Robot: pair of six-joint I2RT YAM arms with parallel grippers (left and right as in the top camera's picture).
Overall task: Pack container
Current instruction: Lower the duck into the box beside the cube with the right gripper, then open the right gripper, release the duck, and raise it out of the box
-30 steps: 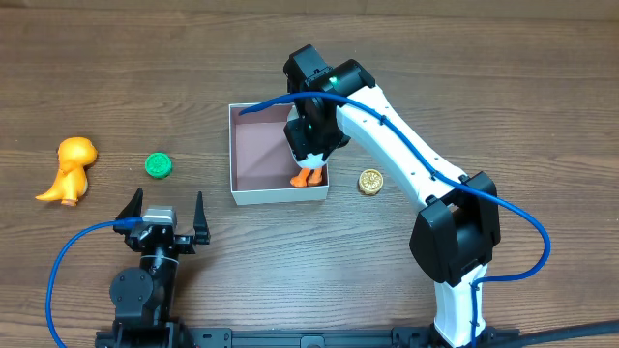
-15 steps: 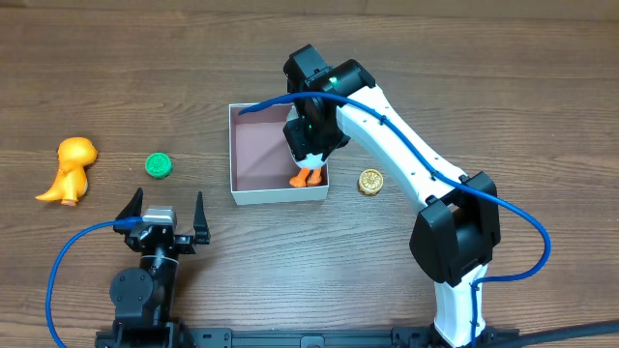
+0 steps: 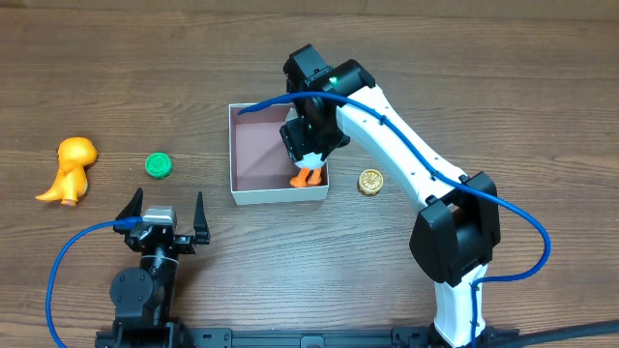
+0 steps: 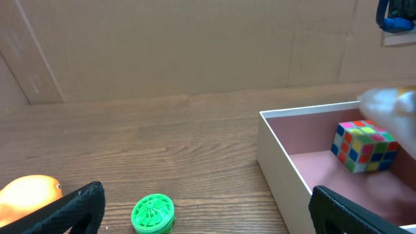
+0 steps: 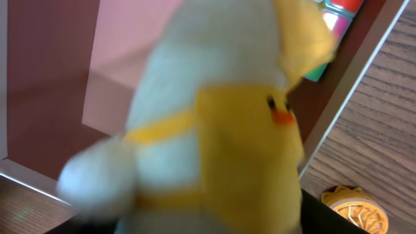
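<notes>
Left gripper (image 3: 164, 205) — black jaws spread wide — sits nearest. At centre, the container (image 3: 279, 196): square, shallow, white-walled, matte pink floor, sides parallel to the table (image 3: 503, 87) edges. Right gripper (image 3: 309, 145) hangs with a soft toy (image 3: 308, 174) at its jaws over the near-right corner; grip indeterminate.

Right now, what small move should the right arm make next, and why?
Probably: spread the right pincer wide and lift it straight up. The toy is still up at the right pincer, above the container floor, its orange feet by the front wall, so it seems ready to be let go; a straight lift should avoid dragging it or hitting the wall.
</notes>
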